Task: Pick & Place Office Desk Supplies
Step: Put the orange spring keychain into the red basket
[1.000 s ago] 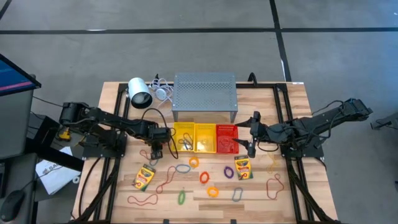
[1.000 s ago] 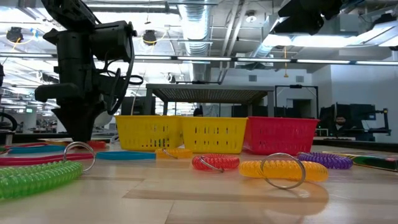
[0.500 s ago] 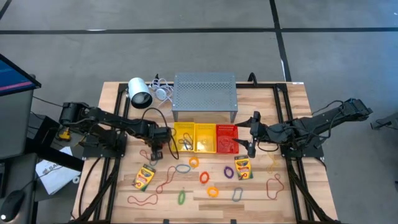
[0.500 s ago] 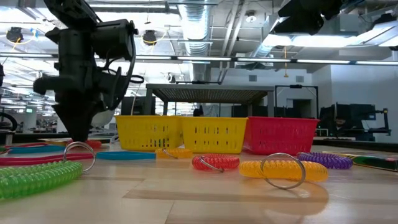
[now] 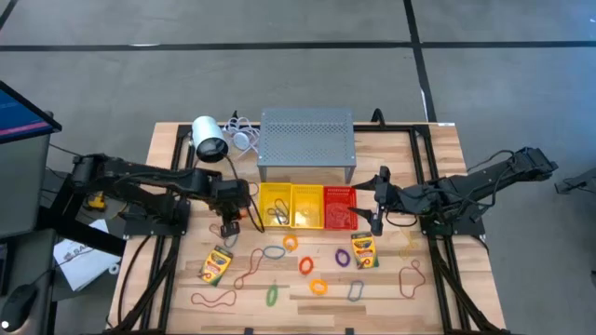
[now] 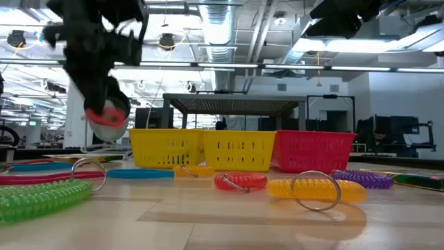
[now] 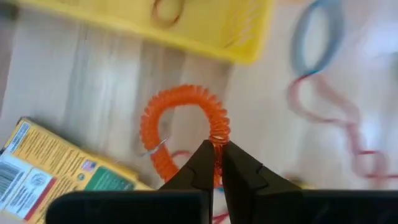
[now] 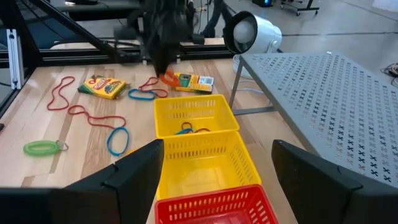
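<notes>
Left gripper is pinched tight on an orange coil ring, fingers nearly together with the coil caught between the tips, and in the low view that ring hangs clear of the table at upper left, above the level of the basket rims. From overhead the left gripper sits left of centre, just beside the left yellow basket, which has a rubber band lying inside. Next along come the middle yellow basket and the red basket, all three in a row in front of the grey perforated stand, with the white lamp at upper left of the table. Right gripper hovers just right of the red basket, fingers spread wide apart and holding nothing, as its own wrist view shows with the two fingers far apart at the bottom corners. Below it, a crayon box lies on the wood; a second crayon box lies lower left, below the left gripper. Scattered across the lower middle: a blue ring, an orange ring, a purple ring, a yellow ring, a green ring and a grey ring, plus a red rubber band at lower left and another red band at lower right
</notes>
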